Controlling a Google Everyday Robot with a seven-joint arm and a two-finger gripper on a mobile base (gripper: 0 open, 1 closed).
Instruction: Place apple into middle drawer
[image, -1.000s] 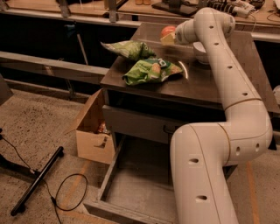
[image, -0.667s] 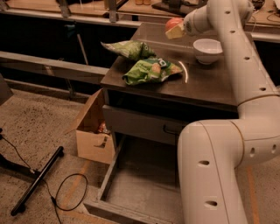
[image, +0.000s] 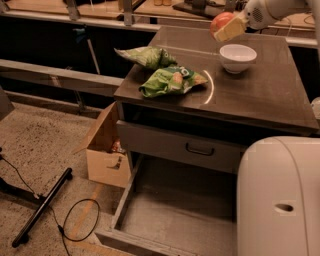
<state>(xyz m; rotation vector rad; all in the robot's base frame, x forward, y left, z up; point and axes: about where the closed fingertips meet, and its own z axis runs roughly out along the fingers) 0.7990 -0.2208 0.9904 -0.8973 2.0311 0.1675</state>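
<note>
My gripper is high above the back of the cabinet top, just left of and above the white bowl. It is shut on the small red-orange apple, which shows between the pale fingers. The middle drawer is pulled out wide open below the cabinet front, a large grey metal tray with a flat bare floor and low side walls. My arm's white body covers the drawer's right part.
Two green crinkled snack bags lie on the dark cabinet top. A shut grey drawer front with a small dark handle sits above the open drawer. An open cardboard box stands at the left. A black bar and cable lie on the floor.
The arm has lifted the apple up off the cabinet top and swung back to the right; the bowl, hidden a second ago, now shows.
</note>
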